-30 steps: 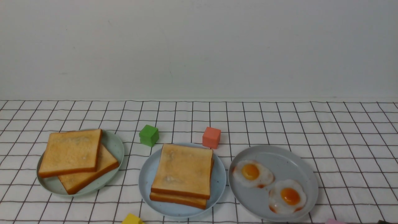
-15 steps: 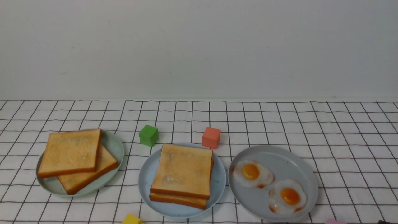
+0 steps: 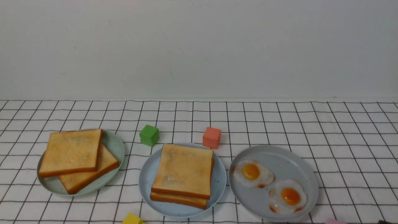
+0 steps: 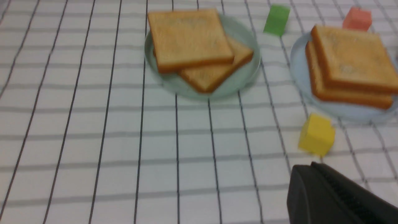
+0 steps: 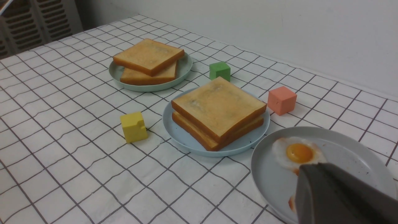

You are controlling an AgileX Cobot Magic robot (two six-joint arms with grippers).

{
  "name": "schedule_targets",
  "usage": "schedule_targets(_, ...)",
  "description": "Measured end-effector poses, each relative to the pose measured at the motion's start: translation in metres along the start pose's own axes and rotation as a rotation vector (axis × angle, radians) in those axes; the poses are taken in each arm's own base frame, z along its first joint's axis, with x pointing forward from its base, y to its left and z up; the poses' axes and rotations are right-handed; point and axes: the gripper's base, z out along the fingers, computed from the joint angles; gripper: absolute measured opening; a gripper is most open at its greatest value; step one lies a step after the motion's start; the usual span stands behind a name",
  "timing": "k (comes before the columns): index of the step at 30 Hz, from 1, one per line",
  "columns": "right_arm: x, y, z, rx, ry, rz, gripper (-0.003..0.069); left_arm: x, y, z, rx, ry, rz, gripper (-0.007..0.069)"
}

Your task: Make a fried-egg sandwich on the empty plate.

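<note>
The light blue plate (image 3: 146, 183) sits at the front centre and carries two stacked toast slices (image 3: 183, 169), the sandwich; what lies between them is hidden. A grey plate (image 3: 286, 158) to its right holds two fried eggs (image 3: 252, 174) (image 3: 287, 196). My left gripper (image 4: 311, 165) is shut and empty, hovering over bare cloth near a yellow cube (image 4: 316, 133). My right gripper (image 5: 306, 166) has its jaws together and holds nothing; it hangs well above the table, on the near side of the grey plate (image 5: 273, 174). Neither gripper shows clearly in the front view.
A pale green plate (image 3: 115, 146) at the left holds two more toast slices (image 3: 71, 152). A green cube (image 3: 149, 135) and a salmon cube (image 3: 211, 137) stand behind the blue plate. A yellow cube (image 3: 132, 219) lies at the front edge. The checked cloth ends at a white wall.
</note>
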Motion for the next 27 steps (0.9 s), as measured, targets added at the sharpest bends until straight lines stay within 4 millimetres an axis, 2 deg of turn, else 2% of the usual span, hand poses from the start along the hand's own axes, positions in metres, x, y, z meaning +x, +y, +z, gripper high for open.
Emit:
schedule_targets(1, 0.000, 0.000, 0.000, 0.000, 0.000, 0.000, 0.0032, -0.012, -0.002, -0.001, 0.027, -0.137, -0.004, -0.0010)
schedule_targets(2, 0.000, 0.000, 0.000, 0.000, 0.000, 0.000, 0.0032, -0.014, -0.003, -0.001, 0.030, -0.154, -0.005, -0.0010)
schedule_targets(3, 0.000, 0.000, 0.000, 0.000, 0.000, 0.000, 0.0036, -0.025, -0.004, -0.002, 0.050, -0.296, -0.006, -0.0010)
schedule_targets(6, 0.000, 0.000, 0.000, 0.000, -0.001, 0.000, 0.0038, -0.025, -0.005, 0.009, 0.066, -0.400, -0.022, -0.0010)
schedule_targets(8, 0.000, 0.000, 0.000, 0.000, -0.001, 0.000, 0.0040, -0.015, -0.004, 0.020, 0.069, -0.379, -0.045, -0.0008)
schedule_targets(9, 0.000, 0.000, 0.000, 0.000, -0.001, 0.000, 0.0043, 0.003, -0.002, 0.035, 0.064, -0.309, -0.073, -0.0006)
schedule_targets(12, 0.000, 0.000, 0.000, 0.000, 0.001, 0.000, 0.0048, 0.045, 0.002, 0.063, 0.040, -0.128, -0.106, -0.0003)
schedule_targets(15, 0.000, 0.000, 0.000, 0.000, 0.001, 0.000, 0.0050, 0.086, 0.006, 0.083, 0.016, 0.017, -0.119, -0.0001)
schedule_targets(17, 0.000, 0.000, 0.000, 0.000, 0.000, 0.000, 0.0055, 0.097, 0.007, 0.088, 0.012, 0.040, -0.124, 0.0001)
schedule_targets(27, 0.000, 0.000, 0.000, 0.000, 0.001, 0.000, 0.0071, 0.096, 0.007, 0.089, 0.019, 0.007, -0.125, 0.0011)
